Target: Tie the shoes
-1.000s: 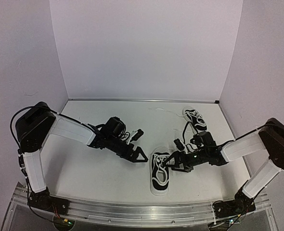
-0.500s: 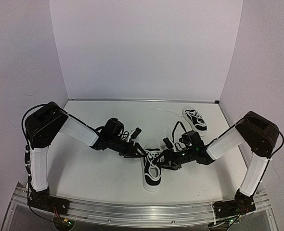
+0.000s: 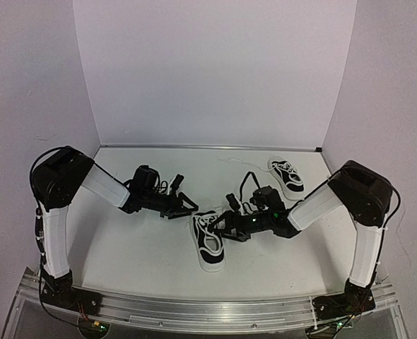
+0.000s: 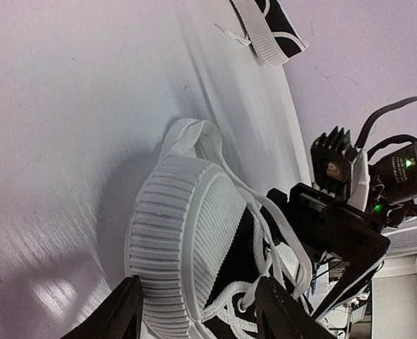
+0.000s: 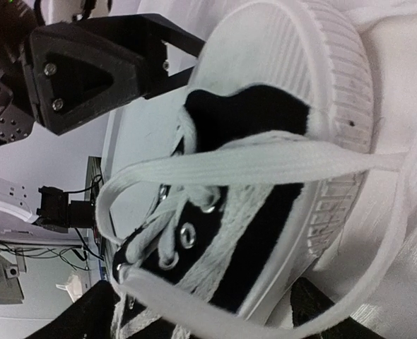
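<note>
Laces [image 5: 265,164] loose on near shoe [image 3: 207,241] between left gripper [image 4: 198,300] and right gripper [image 5: 205,314], both gaping wide; other shoe [image 3: 286,174] far right. Likely step: lace pickup; next needs pinching an end each.

Both arms stretch inward and low, elbows bent, wrists nearly level. The left gripper [image 3: 189,208] and the right gripper [image 3: 226,227] face each other close together, each with its fingers spread apart.
</note>
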Tool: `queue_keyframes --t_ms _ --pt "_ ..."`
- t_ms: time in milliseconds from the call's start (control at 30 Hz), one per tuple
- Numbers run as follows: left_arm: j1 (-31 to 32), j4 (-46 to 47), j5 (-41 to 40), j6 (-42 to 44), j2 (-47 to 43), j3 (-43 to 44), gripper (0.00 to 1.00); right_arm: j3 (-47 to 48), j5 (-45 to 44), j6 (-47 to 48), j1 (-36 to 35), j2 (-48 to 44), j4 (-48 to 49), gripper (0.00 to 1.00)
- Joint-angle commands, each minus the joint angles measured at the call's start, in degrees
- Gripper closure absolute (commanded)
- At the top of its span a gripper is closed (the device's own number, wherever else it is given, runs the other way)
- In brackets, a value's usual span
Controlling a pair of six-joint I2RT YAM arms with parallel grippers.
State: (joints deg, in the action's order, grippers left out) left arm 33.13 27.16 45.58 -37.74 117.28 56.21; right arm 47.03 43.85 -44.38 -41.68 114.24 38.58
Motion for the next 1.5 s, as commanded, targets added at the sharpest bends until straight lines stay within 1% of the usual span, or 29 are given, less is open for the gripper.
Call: queue_keyframes --t_ms 0,100,167,233,300,367,467,733,900,967,1133,1233,1300,1400,1433,1467 --pt "-0.6 -3.5 1.7 2.5 -3.0 0.4 0.42 -3.4 -3.5 1.0 0.5 -8.5 -1.9 0.13" --pt "-0.6 -6.5 1.0 4.5 -3.8 1.1 0.38 -4.7 -6.5 3.8 3.3 -13.5 -8.1 0.10" --pt "-0.6 -7.8 0.9 5.3 -4.0 1.7 0.36 -4.3 -8.7 6.0 6.6 -15.1 -13.3 0.08" --pt "-0.6 -9.9 0.7 6.5 -4.0 2.8 0.34 -3.8 -8.4 6.7 10.1 -14.8 -14.6 0.09" --pt "-0.6 -11.9 0.3 7.8 -4.1 3.9 0.34 -1.7 -9.4 7.6 11.5 -13.5 -16.6 0.13" --pt "-0.6 -14.2 -0.4 9.0 -4.4 5.0 0.33 2.0 -8.9 8.4 11.7 -11.1 -18.5 0.16" --pt "-0.6 -16.0 -1.2 9.9 -5.2 5.6 0.32 5.7 -5.3 6.5 11.6 -6.9 -18.4 0.19" --pt "-0.6 -16.8 -3.1 10.5 -6.7 4.5 0.27 9.9 -2.0 2.9 10.3 -0.8 -16.0 0.20" --pt "-0.6 -17.2 -3.5 10.8 -7.4 4.2 0.27 13.8 -1.8 1.7 8.8 4.1 -15.7 0.28" --pt "-0.6 -17.6 -3.8 11.0 -7.7 4.2 0.27 14.9 -1.1 0.7 8.6 5.9 -15.0 0.35" --pt "-0.6 -18.1 -4.4 11.4 -8.3 3.9 0.26 16.4 0.8 -2.6 8.6 8.1 -11.9 0.47" --pt "-0.6 -18.1 -4.6 11.5 -8.4 3.8 0.26 17.4 0.9 -3.1 8.6 7.5 -11.2 0.61" --pt "-0.6 -18.1 -4.5 11.5 -8.4 3.8 0.26 17.9 1.0 -3.3 8.6 6.6 -10.6 0.73" --pt "-0.6 -18.5 -4.5 11.5 -8.6 4.1 0.26 18.6 1.1 -3.3 8.6 4.8 -9.4 0.97" --pt "-0.6 -18.6 -4.5 11.6 -8.7 4.2 0.26 18.9 1.0 -3.1 8.6 4.0 -9.2 1.00" --pt "-0.6 -18.8 -4.6 11.7 -8.8 4.3 0.26 19.1 0.9 -2.9 8.6 3.2 -9.2 1.00"
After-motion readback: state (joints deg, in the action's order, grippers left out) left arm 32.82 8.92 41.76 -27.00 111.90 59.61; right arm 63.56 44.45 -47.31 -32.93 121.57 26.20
